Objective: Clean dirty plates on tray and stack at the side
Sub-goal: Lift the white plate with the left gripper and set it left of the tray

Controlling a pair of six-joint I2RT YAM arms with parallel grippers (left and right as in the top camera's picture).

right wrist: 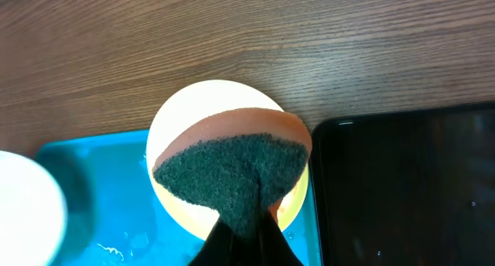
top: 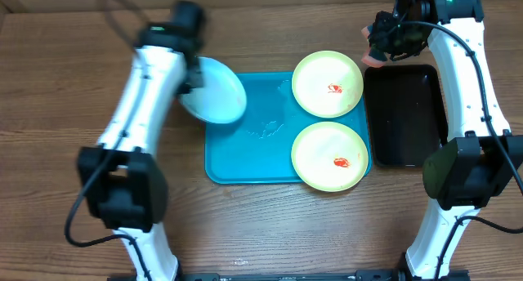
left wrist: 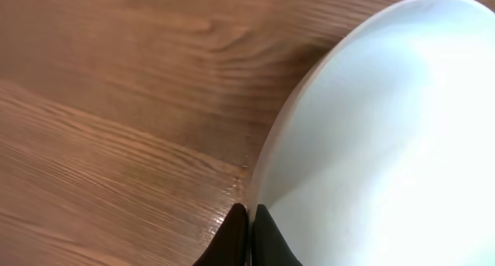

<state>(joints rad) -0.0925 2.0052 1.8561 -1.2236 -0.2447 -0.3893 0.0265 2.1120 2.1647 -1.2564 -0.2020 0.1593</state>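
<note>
My left gripper point(left wrist: 249, 210) is shut on the rim of the light-blue rimmed plate point(top: 214, 90), held tilted over the left edge of the turquoise tray point(top: 245, 158); the plate fills the right of the left wrist view point(left wrist: 387, 142). Two yellow-green rimmed plates lie on the tray's right side, one at the back point(top: 327, 84) and one at the front point(top: 330, 156), each with a red smear. My right gripper point(right wrist: 246, 219) is shut on a sponge point(right wrist: 232, 169), orange with a dark green scrub face, held above the back plate point(right wrist: 182, 111), near its right edge point(top: 377, 56).
A black tray point(top: 404, 113) lies right of the turquoise tray, also in the right wrist view point(right wrist: 402, 189). Water drops sit on the turquoise tray's middle point(top: 265, 127). Wooden table point(top: 49, 85) extends left of the tray.
</note>
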